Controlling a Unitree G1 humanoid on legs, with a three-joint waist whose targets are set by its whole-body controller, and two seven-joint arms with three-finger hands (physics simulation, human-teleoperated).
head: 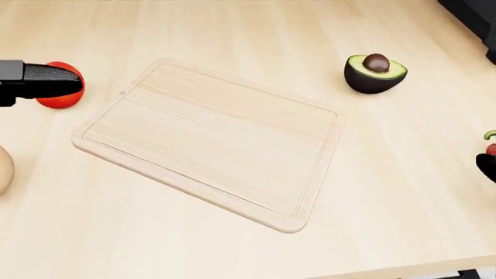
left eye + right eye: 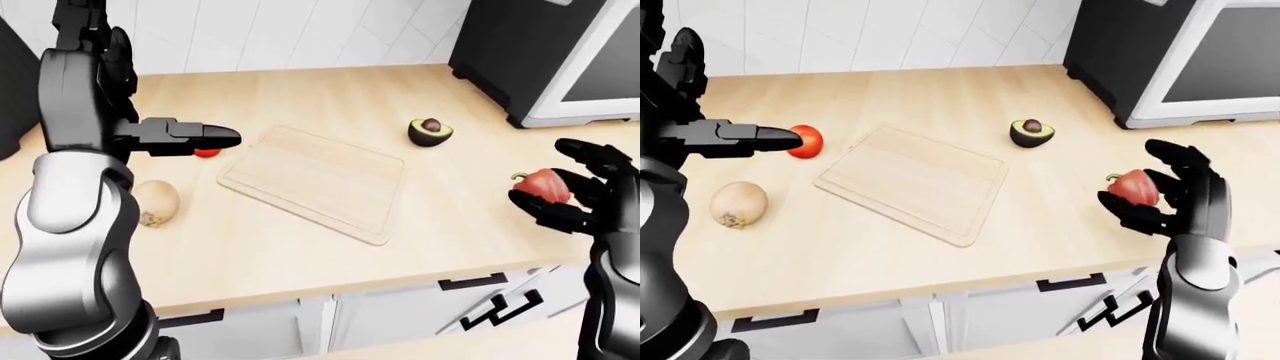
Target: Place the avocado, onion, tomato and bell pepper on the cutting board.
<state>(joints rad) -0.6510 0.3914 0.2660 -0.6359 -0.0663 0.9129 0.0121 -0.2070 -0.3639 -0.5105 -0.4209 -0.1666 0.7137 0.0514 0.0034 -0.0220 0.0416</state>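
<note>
White tile wall and a dark oven frame a pale wooden bench (image 2: pixel 870 247) that carries everything. Judging by how things lie, no placement is finished: the cutting board (image 1: pixel 209 139) at the centre of the head view is bare.

The bell pepper (image 2: pixel 1133 187) is the one item off the bench, cupped at the lower right of the right-eye view by the right hand (image 2: pixel 1165 199), whose fingers curl round it; it sits well apart from the board, to its right. The avocado (image 1: pixel 374 73), a half with its pit up, rests at the upper right of the head view, near the board's far corner but clear of it.

At the left, the left hand (image 2: pixel 745 139) reaches out flat with fingers extended, grasping nothing; its tips lie just beside the tomato (image 2: pixel 806 141), though contact cannot be told. The onion (image 2: pixel 738 203) lies lower left, below that hand and apart from the board. All four remain to be placed.
</note>
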